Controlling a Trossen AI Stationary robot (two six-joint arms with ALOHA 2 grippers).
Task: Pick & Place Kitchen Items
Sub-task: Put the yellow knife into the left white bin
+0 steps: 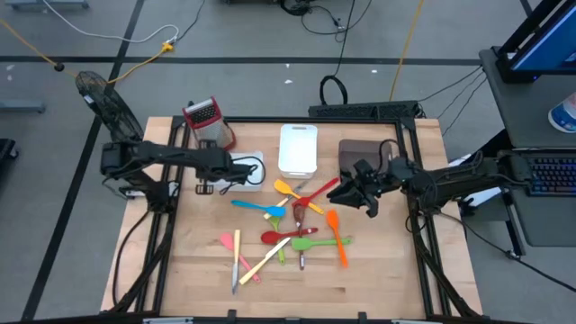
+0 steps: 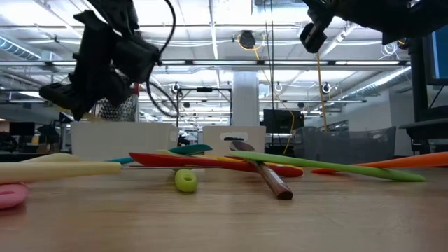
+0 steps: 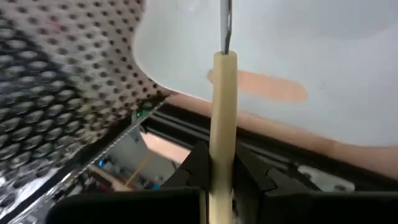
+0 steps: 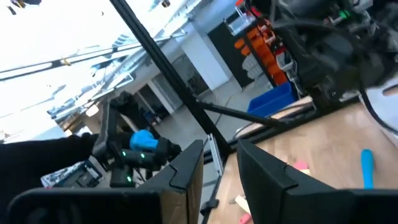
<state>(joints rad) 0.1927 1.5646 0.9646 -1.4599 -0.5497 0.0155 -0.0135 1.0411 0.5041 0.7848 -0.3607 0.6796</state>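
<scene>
Several slim utensils lie in a loose pile on the wooden table (image 1: 378, 270). Among them are an orange spatula (image 1: 337, 236), a green spoon (image 1: 317, 242), a red spoon (image 1: 279, 236), a blue one (image 1: 256, 207), a yellow one (image 1: 286, 189) and a cream stick (image 1: 265, 261). My left gripper (image 1: 236, 166) is shut on a cream-handled utensil (image 3: 222, 93) with a metal shaft, above a white tray (image 1: 256, 183). My right gripper (image 1: 362, 193) is open and empty, above the table between the pile and a brown tray (image 1: 353, 151). My left gripper pinches the utensil's cream handle (image 3: 222, 134) between its two fingers. The handle runs along the fingers and sticks out past their tips, with the metal shaft (image 3: 225, 25) beyond it. The utensil is lifted clear above the white tray.
A red-topped metal box grater (image 1: 205, 119) stands at the far left, close to my left gripper. A second white tray (image 1: 298, 148) lies at the far middle, beside the brown tray. The near strip of the table holds nothing.
</scene>
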